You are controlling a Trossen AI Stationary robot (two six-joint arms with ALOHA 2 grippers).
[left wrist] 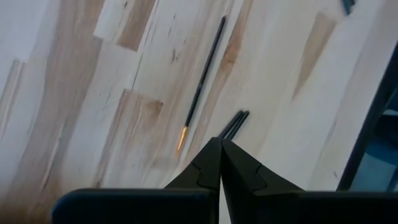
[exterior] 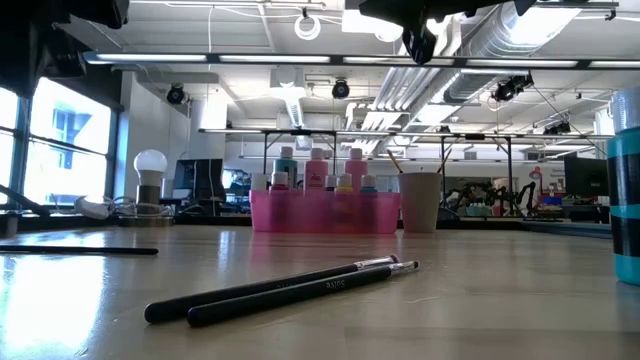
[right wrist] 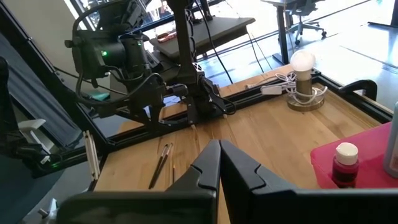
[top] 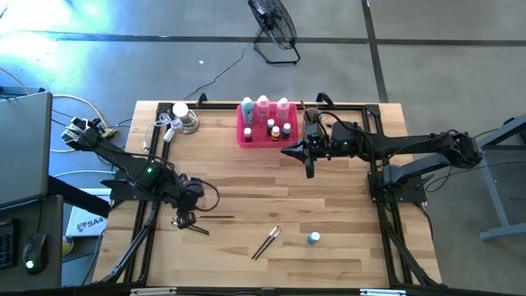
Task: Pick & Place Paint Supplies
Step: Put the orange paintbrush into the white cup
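- We see the pink tray [top: 246, 136] at the far middle of the wooden table [top: 345, 205], with three tall white-capped bottles [top: 263, 108] standing in its back row.
- Some tiny bottles [top: 279, 130] sit in the tray too, in front of the tall ones.
- A pale cup [exterior: 419, 201] stands just beside the tray.
- Two thin paintbrushes [top: 266, 242] lie side by side on the table near the front.
- One more thin brush [top: 215, 217] lies alone, and two more side by side, close to the left gripper [top: 186, 220].
- A small teal bottle [top: 313, 238] stands by itself near the front, to the right of the two brushes.
- The left gripper is low over the table, its fingers [left wrist: 208, 169] pressed together and holding nothing.
- The right gripper [top: 309, 168] hangs just beside the tray, fingers [right wrist: 208, 165] clenched and empty.
- A little lamp with a round bulb [top: 180, 109] sits in the far left corner.
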